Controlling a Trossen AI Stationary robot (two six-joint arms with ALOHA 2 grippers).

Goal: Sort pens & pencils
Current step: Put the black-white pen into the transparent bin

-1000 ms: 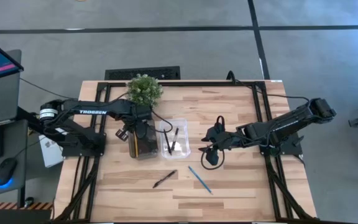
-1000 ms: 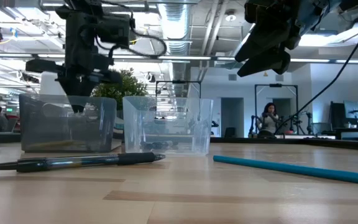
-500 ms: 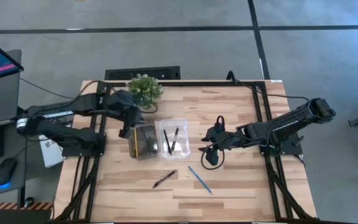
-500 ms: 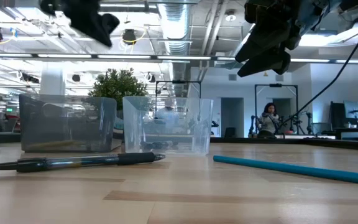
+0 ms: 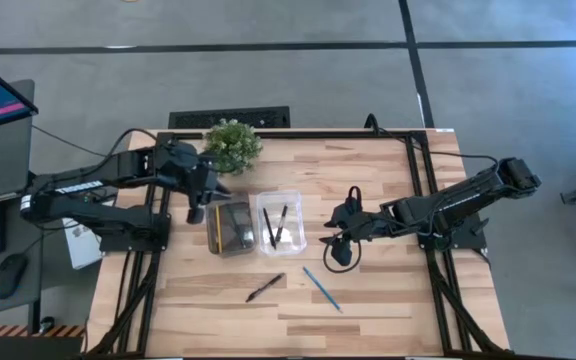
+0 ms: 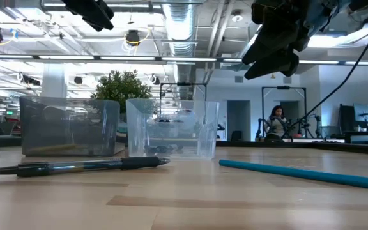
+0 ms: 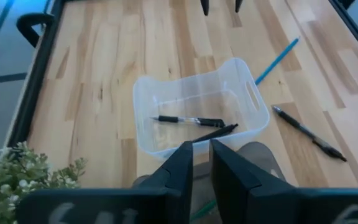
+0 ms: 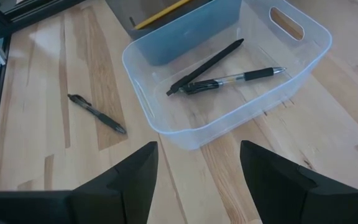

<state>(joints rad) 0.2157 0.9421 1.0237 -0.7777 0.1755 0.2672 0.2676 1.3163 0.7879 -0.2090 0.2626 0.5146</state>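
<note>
Left tool (image 5: 200, 205), nearly clenched and empty, hangs left-centre by the bins; right tool (image 5: 339, 243) spread, waiting right of centre.

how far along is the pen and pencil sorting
Done: two pens lie in the clear bin, and a yellow pencil sits in the grey bin. In hand: nothing visible; the left pincer is beside the grey bin. Left: one pen and the blue pencil on the table.
</note>
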